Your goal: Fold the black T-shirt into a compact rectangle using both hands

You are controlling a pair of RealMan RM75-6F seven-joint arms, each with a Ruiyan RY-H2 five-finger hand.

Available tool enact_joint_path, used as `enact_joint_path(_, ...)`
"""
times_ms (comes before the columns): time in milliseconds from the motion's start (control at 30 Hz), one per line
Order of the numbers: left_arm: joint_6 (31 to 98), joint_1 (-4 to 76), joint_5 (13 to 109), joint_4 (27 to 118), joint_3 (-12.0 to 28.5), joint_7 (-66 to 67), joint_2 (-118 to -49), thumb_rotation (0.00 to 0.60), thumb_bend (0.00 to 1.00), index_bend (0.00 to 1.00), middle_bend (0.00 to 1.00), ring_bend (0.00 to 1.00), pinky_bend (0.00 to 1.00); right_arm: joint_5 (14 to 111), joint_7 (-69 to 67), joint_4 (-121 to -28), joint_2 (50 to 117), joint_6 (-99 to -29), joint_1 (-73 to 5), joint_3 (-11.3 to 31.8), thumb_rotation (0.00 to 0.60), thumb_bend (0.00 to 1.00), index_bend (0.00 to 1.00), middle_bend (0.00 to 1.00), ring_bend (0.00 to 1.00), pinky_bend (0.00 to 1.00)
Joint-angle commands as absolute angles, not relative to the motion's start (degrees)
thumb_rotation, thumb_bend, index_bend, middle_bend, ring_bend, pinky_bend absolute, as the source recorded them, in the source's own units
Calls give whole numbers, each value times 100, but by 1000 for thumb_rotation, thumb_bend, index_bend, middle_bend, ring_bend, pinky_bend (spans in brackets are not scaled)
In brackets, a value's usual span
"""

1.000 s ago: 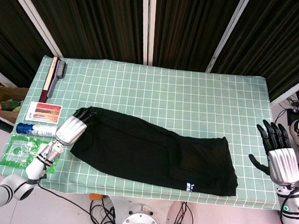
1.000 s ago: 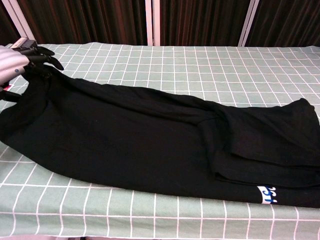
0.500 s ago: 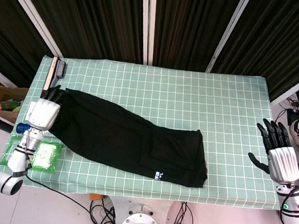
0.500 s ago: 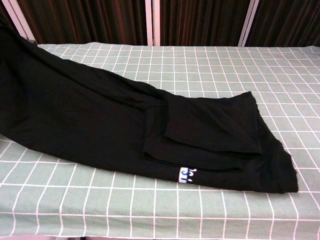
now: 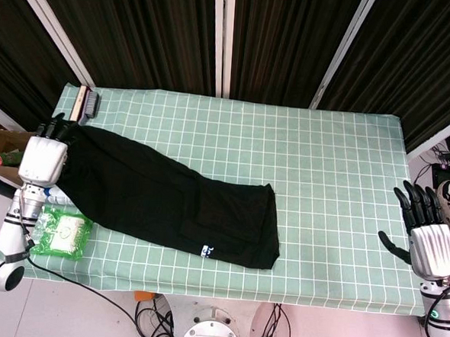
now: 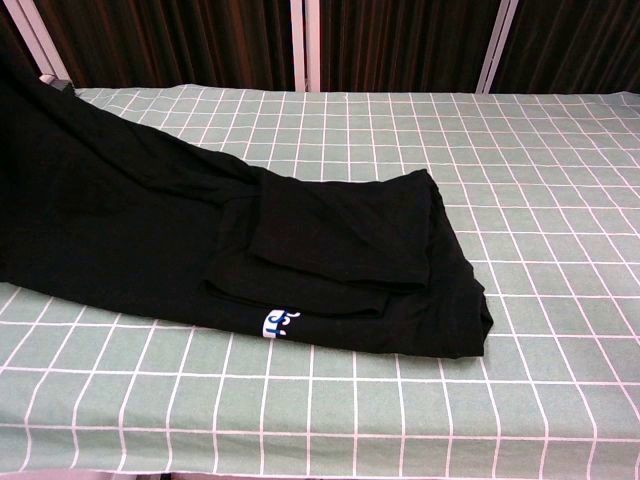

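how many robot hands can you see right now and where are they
2. The left hand is at the table's left edge, holding the end of the black T-shirt. The right hand hangs off the table's right edge, fingers spread, holding nothing.

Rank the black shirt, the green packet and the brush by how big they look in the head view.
1. black T-shirt, by far the largest.
2. green packet.
3. brush, partly hidden by the shirt, so this ranking is unsure.
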State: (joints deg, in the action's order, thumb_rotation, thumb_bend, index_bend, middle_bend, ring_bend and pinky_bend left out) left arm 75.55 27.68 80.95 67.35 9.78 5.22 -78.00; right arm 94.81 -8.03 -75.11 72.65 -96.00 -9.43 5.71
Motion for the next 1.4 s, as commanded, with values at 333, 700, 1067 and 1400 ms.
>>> enact_joint_path(333,7135,3436,8789,9422,917,2133,-7818,600,623,616,210,87,166,9373,-902,-7499,7182,-9723,-866,653,600,133,0,36,0,0)
enact_joint_path(700,5792,4583,8234,9829,1276,3421,-8939,600,623,615,210,87,166,9265,-1019,-7466,7107,-9846,-743,700,600,132,0,36,0,0)
enact_joint_path(1067,5335,5379,7061,9291,1596,4616,-9861,600,623,611,210,87,166,9207,-1039,-7449,7137,-9772,-735,713,600,132,0,36,0,0)
enact_joint_path(1400,5259,6007,6100,8701,1637,5505,-10592,600,620,605,200,86,166,9169,-1095,-7381,7159,-9714,-733,716,600,132,0,36,0,0)
